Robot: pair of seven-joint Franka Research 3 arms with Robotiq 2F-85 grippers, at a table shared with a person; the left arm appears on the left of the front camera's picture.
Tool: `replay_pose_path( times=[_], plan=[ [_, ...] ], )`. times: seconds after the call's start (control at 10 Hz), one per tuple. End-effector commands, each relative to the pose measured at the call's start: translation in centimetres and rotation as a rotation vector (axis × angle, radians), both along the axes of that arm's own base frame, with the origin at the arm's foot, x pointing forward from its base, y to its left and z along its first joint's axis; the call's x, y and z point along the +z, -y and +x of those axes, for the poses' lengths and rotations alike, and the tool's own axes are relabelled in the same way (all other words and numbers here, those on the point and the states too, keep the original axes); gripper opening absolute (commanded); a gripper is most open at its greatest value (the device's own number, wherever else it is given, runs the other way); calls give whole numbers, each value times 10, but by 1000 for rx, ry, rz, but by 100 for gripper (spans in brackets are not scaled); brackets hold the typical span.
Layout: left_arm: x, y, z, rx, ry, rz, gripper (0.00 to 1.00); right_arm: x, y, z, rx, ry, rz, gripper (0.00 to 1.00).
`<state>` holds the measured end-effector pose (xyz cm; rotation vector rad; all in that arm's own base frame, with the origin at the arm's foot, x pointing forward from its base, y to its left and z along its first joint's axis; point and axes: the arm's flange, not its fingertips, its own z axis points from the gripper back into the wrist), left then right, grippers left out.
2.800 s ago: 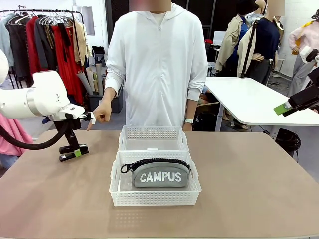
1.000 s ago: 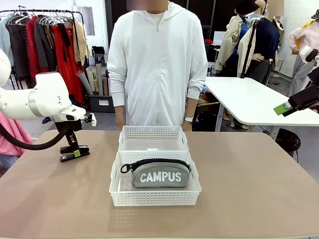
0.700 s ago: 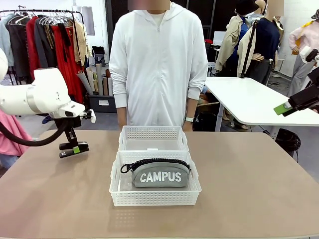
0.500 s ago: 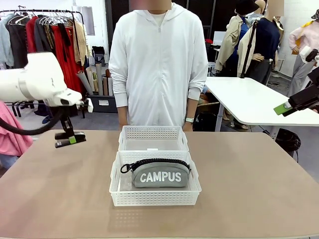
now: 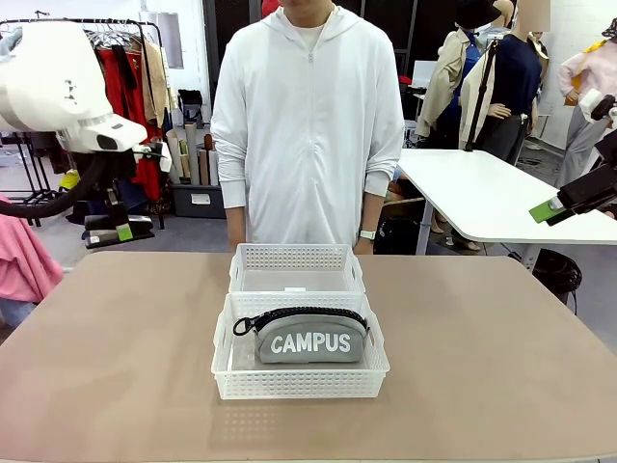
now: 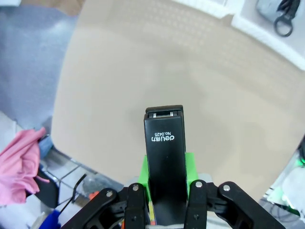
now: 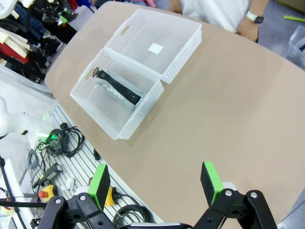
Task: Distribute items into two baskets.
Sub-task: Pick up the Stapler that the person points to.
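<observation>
Above the far left corner of the surface (image 5: 116,386), the left gripper (image 5: 109,231) hangs in the air with its fingers clenched on the black stapler (image 6: 165,164), which lies lengthwise between the green pads, its nose pointing up the picture in the left wrist view. The stapler looks stiff and fairly dense for its size, with smooth hard sides, so a squeeze across its flanks near the middle, as here, seems the sound place to hold it; a grip near the nose would probably let it tip. The grey CAMPUS pouch (image 5: 309,339) already lies in the near basket (image 5: 299,381), zipper uppermost; it looks soft and light, likely to sag if lifted by one end. The far basket (image 5: 296,258), touching the near one, holds nothing but a small white label on its bottom, and is presumably where the stapler belongs. The right gripper (image 7: 156,184) stands released, fingers wide apart, high above the surface to the right and well away from both baskets. The left fingers hold the stapler near its middle, its ends sticking out on both sides of them, and in the front view the held thing is small and dark against the clothes rack. A person in white stands at the far edge.
</observation>
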<state>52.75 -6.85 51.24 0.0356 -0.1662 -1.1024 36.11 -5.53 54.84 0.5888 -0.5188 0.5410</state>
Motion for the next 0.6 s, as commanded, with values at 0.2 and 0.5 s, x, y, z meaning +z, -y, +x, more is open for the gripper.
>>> replay_pose_path(
  times=[0.2,0.5],
  plan=[
    [17,-1,-39,37,5,75,0,0,-1,-1,5,18,16,100],
    [19,4,-29,13,30,38,0,0,-1,-1,5,18,16,100]
  ],
)
